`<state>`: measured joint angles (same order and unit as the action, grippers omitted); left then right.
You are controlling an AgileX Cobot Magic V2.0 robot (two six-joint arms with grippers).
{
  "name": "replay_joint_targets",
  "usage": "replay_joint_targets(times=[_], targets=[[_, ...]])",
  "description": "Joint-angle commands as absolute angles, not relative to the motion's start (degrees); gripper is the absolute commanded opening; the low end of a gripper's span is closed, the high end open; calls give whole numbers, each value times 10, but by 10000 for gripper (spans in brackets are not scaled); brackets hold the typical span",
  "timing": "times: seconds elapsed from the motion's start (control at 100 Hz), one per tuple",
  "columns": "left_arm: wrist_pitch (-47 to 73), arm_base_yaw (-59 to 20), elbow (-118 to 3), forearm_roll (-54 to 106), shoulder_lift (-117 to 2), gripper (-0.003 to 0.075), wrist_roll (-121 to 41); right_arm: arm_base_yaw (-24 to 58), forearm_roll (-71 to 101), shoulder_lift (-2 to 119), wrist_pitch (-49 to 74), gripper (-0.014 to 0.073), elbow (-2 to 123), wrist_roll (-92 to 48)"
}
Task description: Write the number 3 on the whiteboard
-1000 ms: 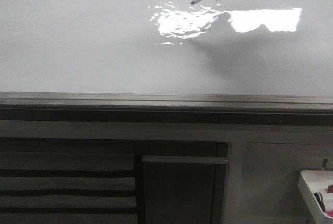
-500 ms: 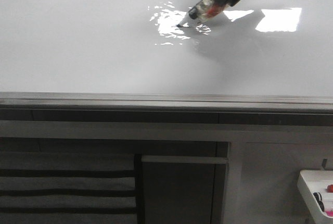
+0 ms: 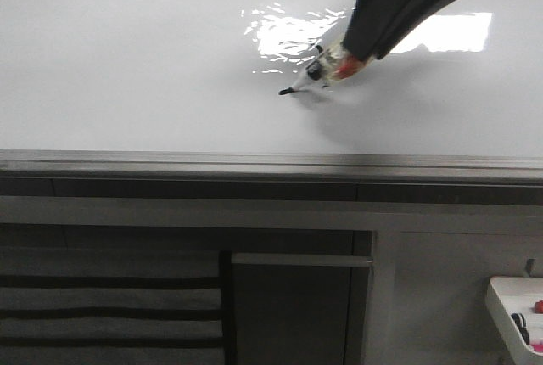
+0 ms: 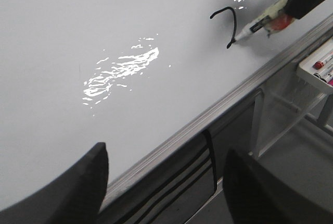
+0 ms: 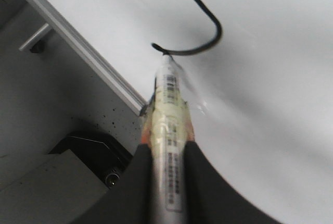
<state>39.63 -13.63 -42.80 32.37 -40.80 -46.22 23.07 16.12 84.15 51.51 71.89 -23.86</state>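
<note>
Black ink forms one curved hook-shaped stroke (image 5: 200, 28) on the whiteboard (image 3: 127, 59), only the upper arc of the number 3. One marker (image 5: 169, 125), with a clear barcoded barrel and reddish band, is clenched by the right end effector (image 5: 166, 182), its dark tip touching the stroke's end, near the single grey metal rail (image 3: 254, 161) edging the glossy white board. Bright light reflections are seen beside the stroke. The left end effector (image 4: 164, 182) is held released, its two dark fingers (image 4: 83, 187) apart. One white tray (image 4: 317, 67) with markers sits beyond the rail.
</note>
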Motion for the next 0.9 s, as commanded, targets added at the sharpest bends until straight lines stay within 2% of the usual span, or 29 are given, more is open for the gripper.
replay_joint_targets(times=[0.0,0.15,0.33,0.45,0.62,0.89], targets=[[360,-135,-442,336,-406,430,-457,206,120,805,523,-53,715,-224],[360,-135,-442,334,-406,430,-468,243,141,808,475,-53,672,-225],[390,-135,-448,338,-421,430,-488,294,141,843,408,-53,699,-225],[450,-135,-474,365,-452,430,-543,303,147,840,452,-53,738,-228],[535,-148,-522,425,-518,430,-632,323,198,775,530,-53,744,-343],[549,-261,-588,422,-634,430,-682,336,199,735,560,-53,744,-479]])
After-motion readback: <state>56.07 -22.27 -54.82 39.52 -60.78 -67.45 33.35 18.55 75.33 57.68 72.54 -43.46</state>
